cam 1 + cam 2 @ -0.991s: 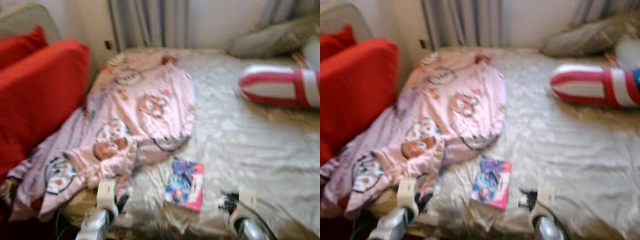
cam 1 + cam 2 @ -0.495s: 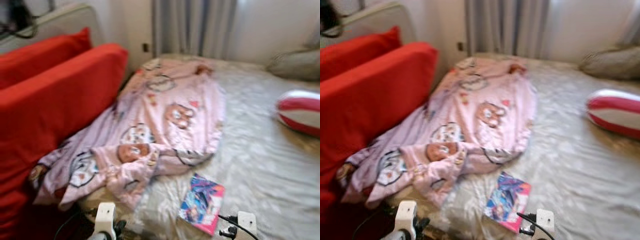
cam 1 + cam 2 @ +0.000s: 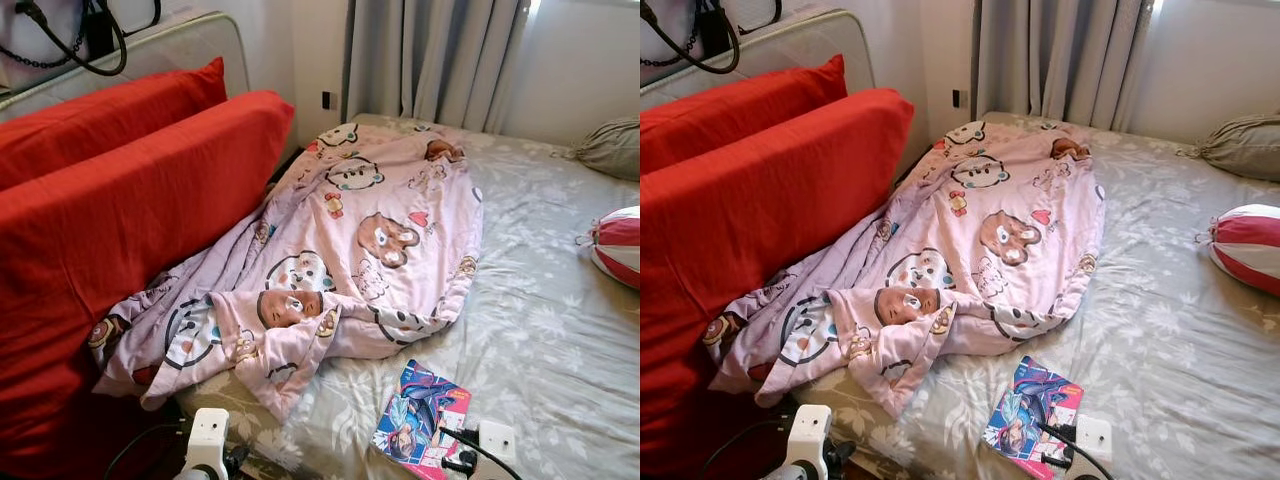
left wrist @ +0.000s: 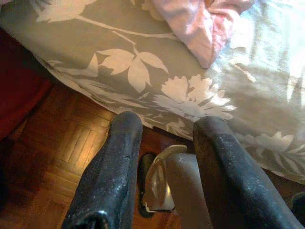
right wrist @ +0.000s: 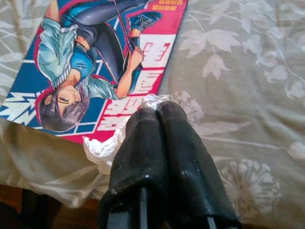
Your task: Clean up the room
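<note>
We stand at the foot of a bed (image 3: 560,300) covered with a grey sheet printed with pale leaves and flowers. A pink blanket (image 3: 370,240) with cartoon bears lies rumpled across the left half of the bed, one corner hanging over the near edge. On its left two red cushions (image 3: 130,200) lean against a grey headboard (image 3: 190,45), and a black bag strap (image 3: 70,50) hangs above them. A comic book (image 3: 420,425) with a bright cover lies flat on the sheet near the front edge, just right of the blanket's folded corner. Further back on the right sit a red and white striped pillow (image 3: 620,245) and a grey pillow (image 3: 612,148), and grey curtains (image 3: 430,60) hang behind the bed.

Our right end effector (image 5: 159,112) hovers over the bed's near edge beside the comic book, its fingers pressed together on a crumpled white scrap of paper (image 5: 102,145). Our left end effector (image 4: 164,129) hangs lower, past the edge of the bed above the wooden floor (image 4: 52,162), its fingers apart and holding nothing.
</note>
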Controlling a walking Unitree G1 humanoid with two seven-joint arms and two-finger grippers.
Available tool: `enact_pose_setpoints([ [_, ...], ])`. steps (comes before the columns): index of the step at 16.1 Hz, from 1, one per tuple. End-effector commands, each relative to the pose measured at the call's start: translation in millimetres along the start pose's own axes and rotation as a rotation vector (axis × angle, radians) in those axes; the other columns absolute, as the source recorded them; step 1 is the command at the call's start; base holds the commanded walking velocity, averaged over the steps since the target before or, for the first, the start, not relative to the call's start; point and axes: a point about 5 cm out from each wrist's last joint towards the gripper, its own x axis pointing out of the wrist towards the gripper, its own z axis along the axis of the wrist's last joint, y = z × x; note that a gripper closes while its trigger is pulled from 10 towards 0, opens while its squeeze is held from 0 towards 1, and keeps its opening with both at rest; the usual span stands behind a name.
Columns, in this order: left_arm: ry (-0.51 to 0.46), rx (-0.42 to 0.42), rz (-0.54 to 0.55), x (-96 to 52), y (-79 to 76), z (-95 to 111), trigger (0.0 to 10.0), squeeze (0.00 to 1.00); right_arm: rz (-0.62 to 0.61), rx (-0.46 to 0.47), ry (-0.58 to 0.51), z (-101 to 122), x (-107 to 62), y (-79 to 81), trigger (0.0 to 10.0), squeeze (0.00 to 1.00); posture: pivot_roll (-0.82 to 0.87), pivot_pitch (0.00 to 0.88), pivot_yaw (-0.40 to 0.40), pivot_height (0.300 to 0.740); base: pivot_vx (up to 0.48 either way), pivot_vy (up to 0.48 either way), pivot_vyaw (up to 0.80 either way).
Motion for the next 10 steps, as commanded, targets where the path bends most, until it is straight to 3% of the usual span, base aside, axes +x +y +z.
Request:
enact_pose_setpoints([
  [1,0.008,0.011,-0.011,-0.4,-1.9,-2.8,10.0,0.0,-0.009,0.013,0.028,-7.3,-1.7,-1.1,10.0,0.0,-0.01,0.0,0.008,0.701,0.0,0.0,0.0],
  [10,0.03,0.001,-0.014,-2.8,-4.0,-12.7,10.0,0.0,0.001,-0.001,0.054,-15.8,-4.2,-1.9,10.0,0.0,-0.01,0.0,-0.002,0.701,0.0,0.0,0.0],
])
